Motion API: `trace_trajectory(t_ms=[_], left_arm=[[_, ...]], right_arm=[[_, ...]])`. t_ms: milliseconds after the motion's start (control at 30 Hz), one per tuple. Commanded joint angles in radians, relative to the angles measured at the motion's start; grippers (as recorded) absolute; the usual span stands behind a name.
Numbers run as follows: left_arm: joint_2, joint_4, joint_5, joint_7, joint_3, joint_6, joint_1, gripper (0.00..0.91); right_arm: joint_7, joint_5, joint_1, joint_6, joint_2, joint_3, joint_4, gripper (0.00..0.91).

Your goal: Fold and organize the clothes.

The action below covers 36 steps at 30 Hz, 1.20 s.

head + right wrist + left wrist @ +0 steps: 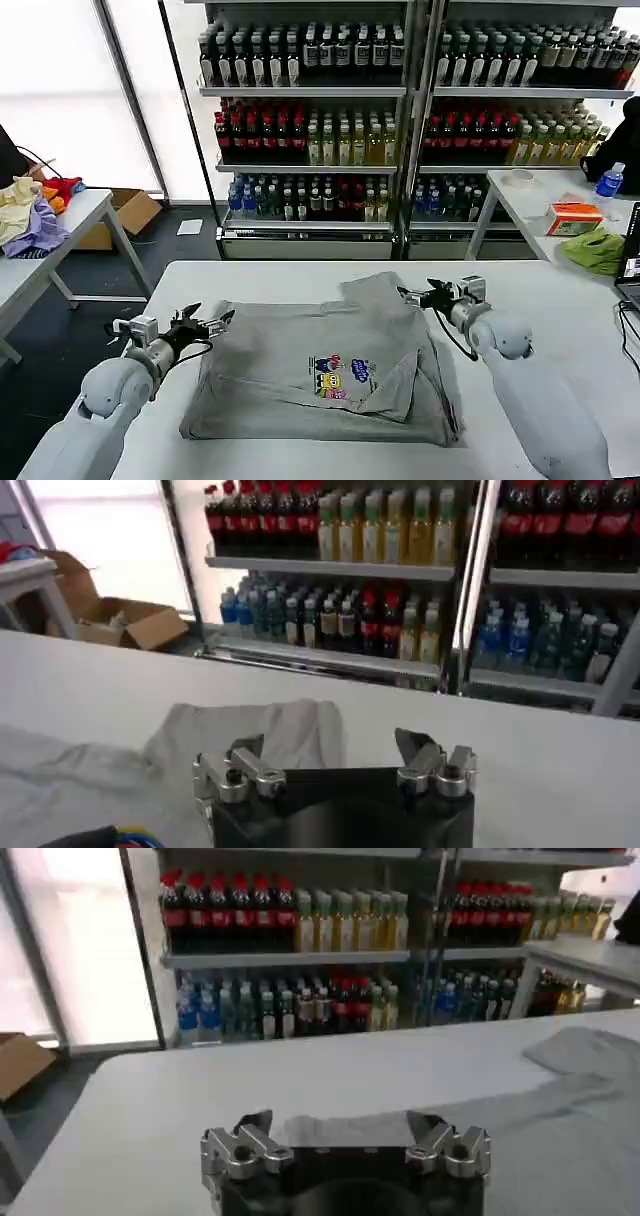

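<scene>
The grey shirt [330, 370] lies mid-tabletop [560, 290], partly folded, one sleeve sticking out toward 12 o'clock. The left gripper [205, 322] hovers at its 9 o'clock edge and the right gripper [420, 296] at 2 o'clock, both jaws apart and empty. Best to pinch matching corners together and fold evenly (print side in). Drink shelves [310, 110] stand behind, side tables [70, 215] flanking

shirts [320, 375] on table [500, 290], shelves [310, 120] behind, grippers flanking.
</scene>
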Motion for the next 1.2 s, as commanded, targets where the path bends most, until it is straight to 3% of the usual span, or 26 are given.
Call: trace_trajectory(t_ms=[33, 133, 233, 267, 300, 333, 400, 467, 567, 600, 667, 700, 1200], left_arm=[[-0.007, 0.255, -0.005, 0.011, 0.154, -0.027, -0.208, 0.907], [-0.013, 0.262, -0.004, 0.01, 0.153, -0.029, -0.205, 0.907], [-0.018, 0.265, -0.003, 0.009, 0.162, -0.03, -0.201, 0.907], [-0.02, 0.273, -0.003, 0.009, 0.164, -0.03, -0.2, 0.907], [-0.024, 0.275, -0.002, 0.01, 0.166, -0.031, -0.2, 0.907], [-0.026, 0.283, -0.002, 0.01, 0.166, -0.033, -0.2, 0.907], [-0.03, 0.304, 0.006, 0.008, 0.174, -0.048, -0.204, 0.907], [-0.03, 0.314, 0.021, 0.005, 0.182, -0.053, -0.209, 0.907], [-0.031, 0.326, 0.021, -0.006, 0.187, -0.053, -0.216, 0.665], [-0.031, 0.325, 0.025, -0.018, 0.188, -0.052, -0.214, 0.272], [-0.028, 0.31, 0.037, -0.029, 0.189, -0.037, -0.208, 0.05], [-0.026, 0.304, 0.037, -0.029, 0.188, -0.034, -0.205, 0.01], [-0.016, 0.233, 0.02, -0.022, 0.177, -0.029, -0.166, 0.01]], right_arm=[[-0.021, -0.036, 0.205, -0.004, 0.096, -0.108, -0.294, 0.907], [-0.02, -0.037, 0.203, -0.003, 0.112, -0.107, -0.304, 0.907], [-0.019, -0.047, 0.196, -0.008, 0.125, -0.107, -0.305, 0.776], [-0.016, -0.048, 0.192, -0.01, 0.129, -0.105, -0.305, 0.615], [-0.015, -0.048, 0.188, -0.011, 0.131, -0.106, -0.304, 0.333], [-0.015, -0.05, 0.186, -0.012, 0.132, -0.107, -0.304, 0.191], [-0.013, -0.048, 0.183, -0.005, 0.134, -0.118, -0.302, 0.0], [-0.013, -0.044, 0.185, -0.002, 0.129, -0.137, -0.302, 0.0], [-0.013, -0.033, 0.183, -0.004, 0.126, -0.143, -0.298, 0.0], [-0.011, -0.026, 0.182, -0.004, 0.127, -0.141, -0.299, 0.0], [-0.007, -0.025, 0.179, -0.004, 0.128, -0.138, -0.297, 0.0], [-0.006, -0.022, 0.176, -0.005, 0.128, -0.135, -0.292, 0.0], [0.006, 0.015, 0.147, -0.013, 0.127, -0.105, -0.242, 0.0]])
